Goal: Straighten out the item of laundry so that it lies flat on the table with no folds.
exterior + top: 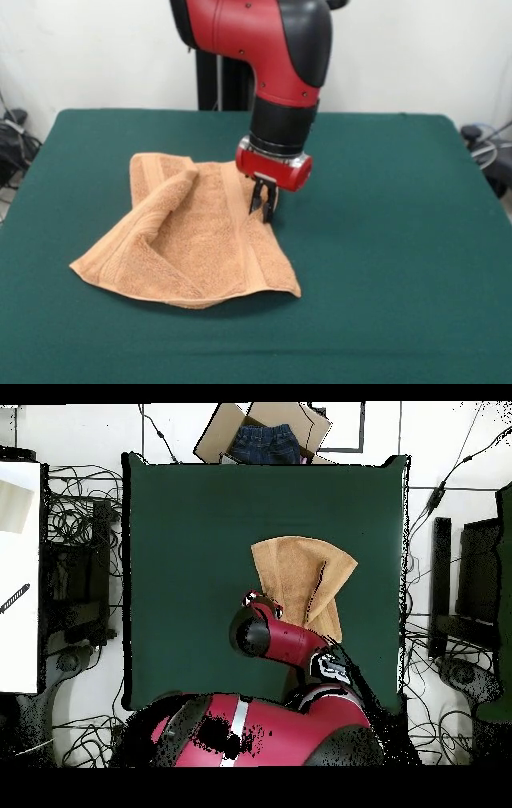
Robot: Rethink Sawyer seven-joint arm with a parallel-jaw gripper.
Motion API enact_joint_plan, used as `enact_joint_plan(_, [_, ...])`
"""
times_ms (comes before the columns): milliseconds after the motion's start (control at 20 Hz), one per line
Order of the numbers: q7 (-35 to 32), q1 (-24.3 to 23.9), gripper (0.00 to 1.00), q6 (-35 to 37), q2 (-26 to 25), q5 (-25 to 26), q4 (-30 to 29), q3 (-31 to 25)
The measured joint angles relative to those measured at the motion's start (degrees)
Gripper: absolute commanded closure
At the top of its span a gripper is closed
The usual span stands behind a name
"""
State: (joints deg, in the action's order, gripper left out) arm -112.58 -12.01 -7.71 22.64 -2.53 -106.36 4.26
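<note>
A small light orange-tan terry towel (188, 240) lies crumpled on the large rectangular table covered in dark green felt-like cloth (384, 240), roughly at the middle of the tabletop in the front view and a little toward that picture's left edge; in the overhead view the towel (298, 579) sits near the centre, somewhat toward that picture's right edge, well clear of every table corner; the cloth is not flat: one corner is folded over on top of the rest, forming a raised ridge that runs diagonally across the upper left part of the towel in the front view, and a woven band shows along the front-left edge; another band runs down the side nearest the arm; the red and black robot arm (272, 56) comes down from the far edge of the table; its small black gripper (264, 202) hangs below a red wrist collar and meets the towel at its far right edge, the dark fingers close together with towel cloth at their tips, so they appear pinched on the fabric's edge; in the overhead view the arm covers the gripper; a cardboard box holding blue cloth (265, 434) lies beyond the table's edge opposite the robot.
</note>
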Motion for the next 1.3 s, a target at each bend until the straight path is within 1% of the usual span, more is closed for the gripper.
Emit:
enact_joint_plan(500, [0.0, -0.1, 1.00, -3.3, -0.1, -1.8, -1.6, -0.3])
enact_joint_plan(700, [-0.3, 0.0, 1.00, -5.3, -0.1, -3.7, -2.7, -0.6])
enact_joint_plan(800, [-0.5, 0.4, 1.00, -6.1, -0.2, -5.4, -3.2, -0.6])
enact_joint_plan(1000, [-0.6, 2.8, 1.00, -6.5, -0.2, -10.9, -3.7, -0.4])
enact_joint_plan(1050, [-0.6, 4.3, 1.00, -6.5, -0.2, -13.4, -3.8, -0.4])
enact_joint_plan(1100, [-0.6, 4.8, 1.00, -6.5, -0.2, -14.1, -3.8, -0.4])
enact_joint_plan(1150, [-0.6, 6.9, 1.00, -6.5, -0.2, -17.1, -3.9, -0.5])
enact_joint_plan(1300, [-0.6, 9.1, 1.00, -6.3, -0.1, -19.5, -4.0, -0.5])
